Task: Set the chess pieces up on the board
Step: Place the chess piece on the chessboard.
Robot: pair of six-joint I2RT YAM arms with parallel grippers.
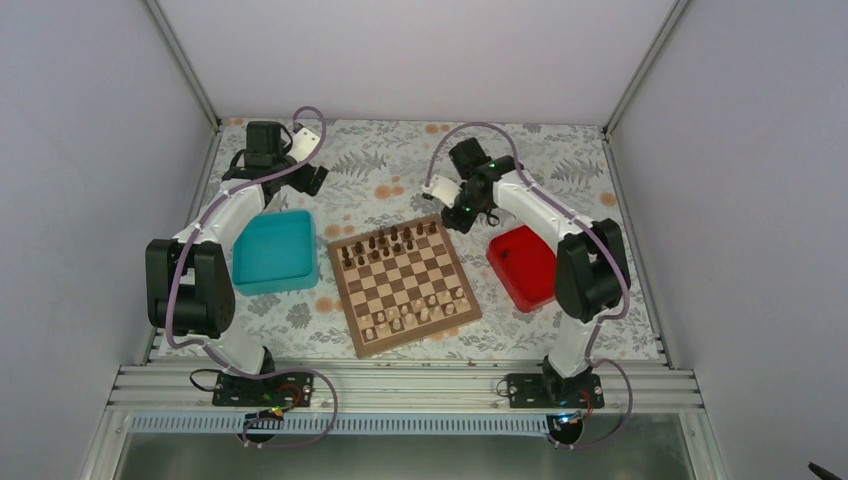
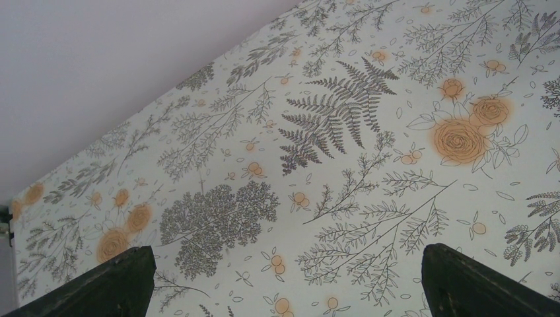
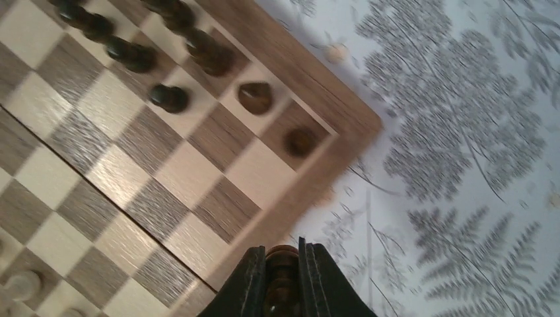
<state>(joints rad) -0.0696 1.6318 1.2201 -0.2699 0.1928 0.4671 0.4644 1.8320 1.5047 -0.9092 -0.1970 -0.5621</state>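
Item: right gripper (image 3: 282, 254). The jaws are clamped on one dark chessman (image 3: 282, 281). Only a sliver of it shows between the fingers. Its long axis seems to run along them, though that is not certain.

Position: the right gripper hangs just outside the tan border of the board (image 3: 290, 63), near the far right corner.

Relation governing the next move: the dark chessmen already set out (image 1: 390, 243) stand in the two far rows. In the wrist view, two squares of the second row beside that corner look bare. They lie inward from the jaws, across the border. Judged from this, the held piece needs a short carry inward, then lowering upright. The right arm is plainly the nearer one.

Item: left gripper (image 2: 285, 254). The jaws are wide apart with nothing between them, above the tabletop (image 2: 370, 198) and well away from the board, beyond the teal tray (image 1: 272, 250).

Also present: pale chessmen (image 1: 420, 312) in the near rows, and a red tray (image 1: 522, 268) to the right of the board.

Surface and room: the tabletop has a floral-print covering of ferns and orange roses. Plain pale walls enclose three sides.
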